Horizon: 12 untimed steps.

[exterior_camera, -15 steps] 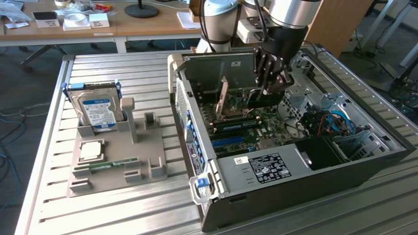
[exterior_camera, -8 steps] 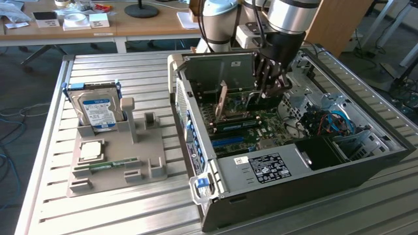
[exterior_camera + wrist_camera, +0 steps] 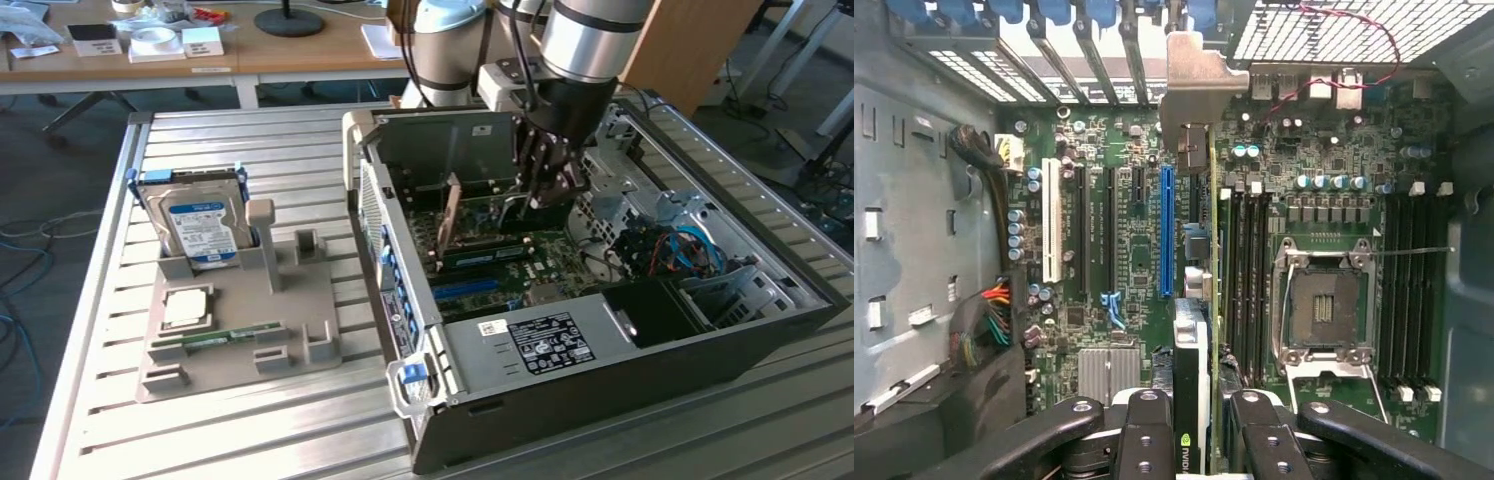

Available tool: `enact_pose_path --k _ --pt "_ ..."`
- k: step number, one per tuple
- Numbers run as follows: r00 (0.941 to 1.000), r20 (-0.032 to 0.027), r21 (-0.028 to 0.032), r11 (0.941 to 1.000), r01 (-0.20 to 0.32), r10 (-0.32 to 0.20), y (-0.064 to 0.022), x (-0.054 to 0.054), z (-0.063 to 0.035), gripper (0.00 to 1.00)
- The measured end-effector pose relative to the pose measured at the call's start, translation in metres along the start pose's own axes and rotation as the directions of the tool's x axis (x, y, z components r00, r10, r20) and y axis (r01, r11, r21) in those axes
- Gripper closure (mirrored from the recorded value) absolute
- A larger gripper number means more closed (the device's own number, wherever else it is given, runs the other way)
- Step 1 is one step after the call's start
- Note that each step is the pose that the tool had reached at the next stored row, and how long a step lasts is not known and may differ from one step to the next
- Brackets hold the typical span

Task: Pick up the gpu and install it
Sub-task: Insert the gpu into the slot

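Note:
My gripper (image 3: 545, 192) reaches down into the open computer case (image 3: 694, 350) and is shut on the gpu (image 3: 453, 218), a thin dark card standing on edge over the motherboard. In the wrist view the gpu (image 3: 1192, 360) runs edge-on from between my gripper (image 3: 1199, 435) fingers to its metal bracket (image 3: 1199, 80), which is still short of the case's rear slot openings. The card lies along the slot just beside the long blue slot (image 3: 1166, 230). Whether its lower edge sits in the slot is hidden.
A grey holder (image 3: 287, 300) at the exterior view's left carries a silver hard drive (image 3: 200, 220), a processor chip (image 3: 184, 305) and a green memory stick (image 3: 214, 340). The empty processor socket (image 3: 1324, 310), memory slots and cable bundles (image 3: 994, 320) flank the card. A desk stands behind.

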State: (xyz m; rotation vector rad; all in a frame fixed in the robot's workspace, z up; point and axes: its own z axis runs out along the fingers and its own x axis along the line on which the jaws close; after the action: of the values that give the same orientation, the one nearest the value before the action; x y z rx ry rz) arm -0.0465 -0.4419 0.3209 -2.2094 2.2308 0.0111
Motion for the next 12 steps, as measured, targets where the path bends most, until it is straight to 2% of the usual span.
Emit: enact_pose_path --k 5,12 --pt "1.0000 0.0002 0.0001 1.0000 0.000 0.000 0.0006 0.0005 0.0005 0.73" --pt "1.0000 0.0000 0.0000 1.0000 0.000 0.000 0.0012 0.0067 0.0004 0.73"
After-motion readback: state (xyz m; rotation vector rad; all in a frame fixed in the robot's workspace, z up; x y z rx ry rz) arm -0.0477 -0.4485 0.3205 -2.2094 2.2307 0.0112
